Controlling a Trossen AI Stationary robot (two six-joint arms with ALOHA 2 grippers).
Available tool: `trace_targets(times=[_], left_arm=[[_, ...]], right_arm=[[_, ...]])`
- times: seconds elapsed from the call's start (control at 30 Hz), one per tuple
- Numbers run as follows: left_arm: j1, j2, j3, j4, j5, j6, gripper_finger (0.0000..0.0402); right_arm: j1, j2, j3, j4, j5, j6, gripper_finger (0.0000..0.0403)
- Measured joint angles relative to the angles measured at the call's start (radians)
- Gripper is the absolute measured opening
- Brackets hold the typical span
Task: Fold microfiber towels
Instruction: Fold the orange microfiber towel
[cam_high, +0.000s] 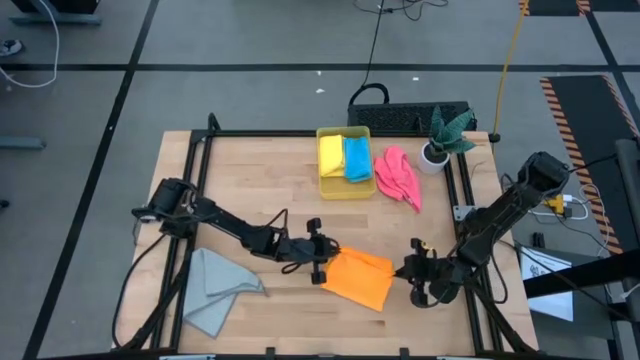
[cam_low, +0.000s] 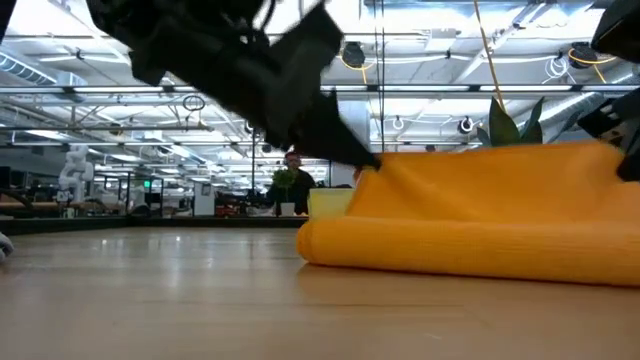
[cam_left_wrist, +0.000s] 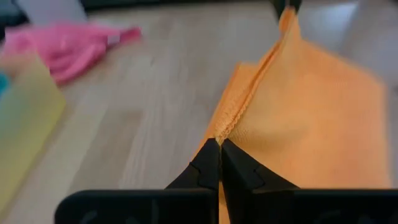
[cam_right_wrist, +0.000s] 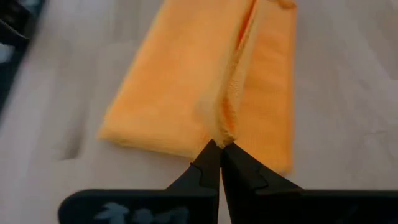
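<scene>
While pinching orange towel (cam_high: 362, 277) between them, left gripper (cam_high: 327, 262) and right gripper (cam_high: 404, 270) clamped on opposite corners; long axis spanning grippers, both equally near.

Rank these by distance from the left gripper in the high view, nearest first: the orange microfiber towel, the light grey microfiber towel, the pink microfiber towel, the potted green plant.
Measured from the left gripper:
1. Orange microfiber towel: pinched at its edge, front centre.
2. Light grey microfiber towel: loosely folded, front left.
3. Pink microfiber towel: bunched toward the back, beside the yellow bin.
4. Potted green plant: back right corner.
</scene>
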Motion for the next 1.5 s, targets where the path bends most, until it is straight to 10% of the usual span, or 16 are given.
trace_targets(times=[0.57,1.0,1.5], left_arm=[[0.040,0.069,-0.002,-0.025,-0.019,-0.039,0.0010],[0.037,0.002,0.004,-0.057,-0.028,-0.136,0.0186],[0.066,0.121,0.003,-0.013,0.020,-0.150,0.0149]], right_arm=[[-0.089,0.089,-0.029,-0.016,-0.007,0.014,0.0012],[-0.087,-0.020,-0.040,-0.007,-0.091,0.051,0.0109],[-0.181,0.124,-0.122,0.315,-0.023,-0.067,0.0011]])
